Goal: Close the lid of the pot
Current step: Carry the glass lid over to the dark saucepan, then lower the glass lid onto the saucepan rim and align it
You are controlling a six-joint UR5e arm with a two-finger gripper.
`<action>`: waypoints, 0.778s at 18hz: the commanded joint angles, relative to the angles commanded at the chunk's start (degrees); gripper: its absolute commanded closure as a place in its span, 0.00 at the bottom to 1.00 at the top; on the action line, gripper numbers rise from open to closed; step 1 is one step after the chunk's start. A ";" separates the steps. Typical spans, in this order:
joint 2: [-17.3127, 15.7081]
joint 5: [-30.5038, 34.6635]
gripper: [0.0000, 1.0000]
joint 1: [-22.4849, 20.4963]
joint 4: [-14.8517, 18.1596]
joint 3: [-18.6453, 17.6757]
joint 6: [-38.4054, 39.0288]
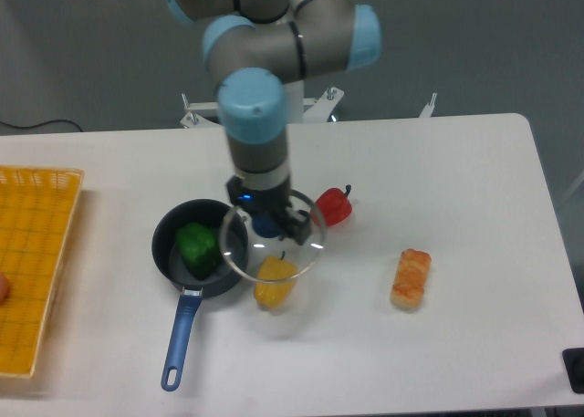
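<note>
The dark pot (173, 253) with a long blue handle (180, 333) sits left of centre on the table, with a green bell pepper (197, 247) inside. My gripper (268, 223) is shut on the blue knob of the glass lid (292, 262). The lid hangs above the table, just right of the pot, overlapping the pot's right rim and a yellow bell pepper (274, 284) seen through the glass.
A red bell pepper (334, 206) lies just right of the gripper. An orange bread-like piece (411, 278) lies further right. A yellow basket (32, 266) stands at the left edge. A dark object (575, 370) sits at the bottom right corner.
</note>
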State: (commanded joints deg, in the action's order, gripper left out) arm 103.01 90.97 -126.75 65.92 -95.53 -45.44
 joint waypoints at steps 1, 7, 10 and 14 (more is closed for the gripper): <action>0.00 0.70 0.45 0.97 -0.18 -0.62 0.61; -0.18 1.85 0.45 3.52 -0.35 -1.94 1.94; -0.53 2.98 0.45 4.84 -2.72 -4.39 2.03; -0.27 2.99 0.45 5.02 -3.96 -5.54 2.11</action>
State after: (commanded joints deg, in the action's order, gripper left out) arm 102.74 93.96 -121.73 61.96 -101.07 -43.33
